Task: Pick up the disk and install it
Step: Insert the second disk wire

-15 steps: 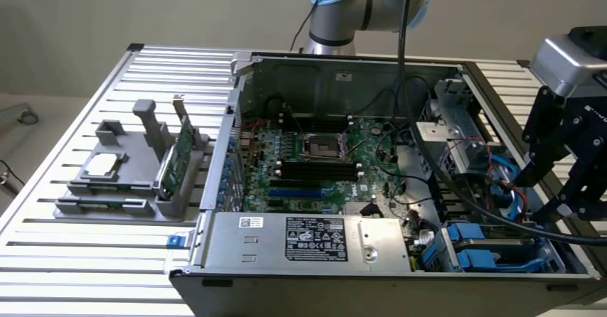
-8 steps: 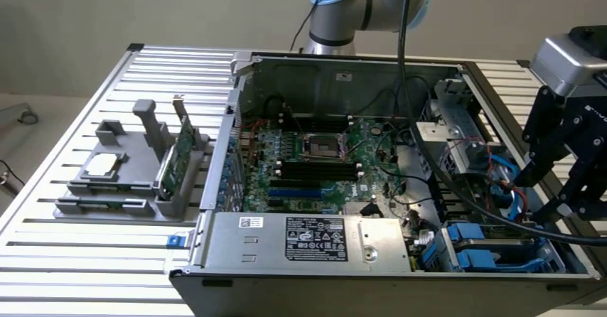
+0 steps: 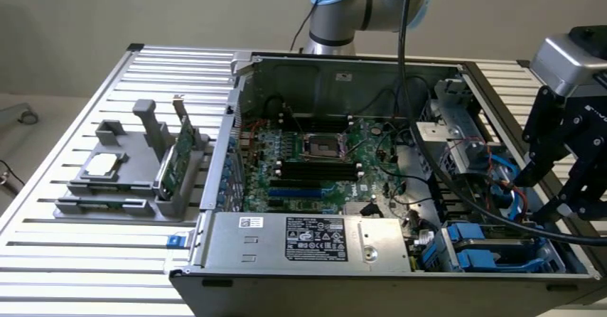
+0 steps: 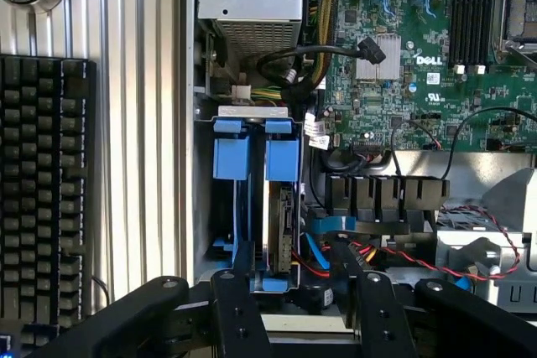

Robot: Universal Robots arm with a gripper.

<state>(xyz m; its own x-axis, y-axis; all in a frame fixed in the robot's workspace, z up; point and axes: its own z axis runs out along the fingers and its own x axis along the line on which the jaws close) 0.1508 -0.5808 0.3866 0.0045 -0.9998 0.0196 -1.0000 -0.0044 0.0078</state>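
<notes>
Green motherboard (image 4: pixel 436 48) reads "DELL"; blue-framed disk (image 4: pixel 281 207) in bay.

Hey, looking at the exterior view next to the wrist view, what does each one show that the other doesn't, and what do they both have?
Exterior view alone: the grey holder with the green circuit card on the slatted table, and the arm's base.
Wrist view alone: a black keyboard beside the case.
Both: the open computer case, its green motherboard, the blue drive carriers, and the open gripper above them, holding nothing.
</notes>
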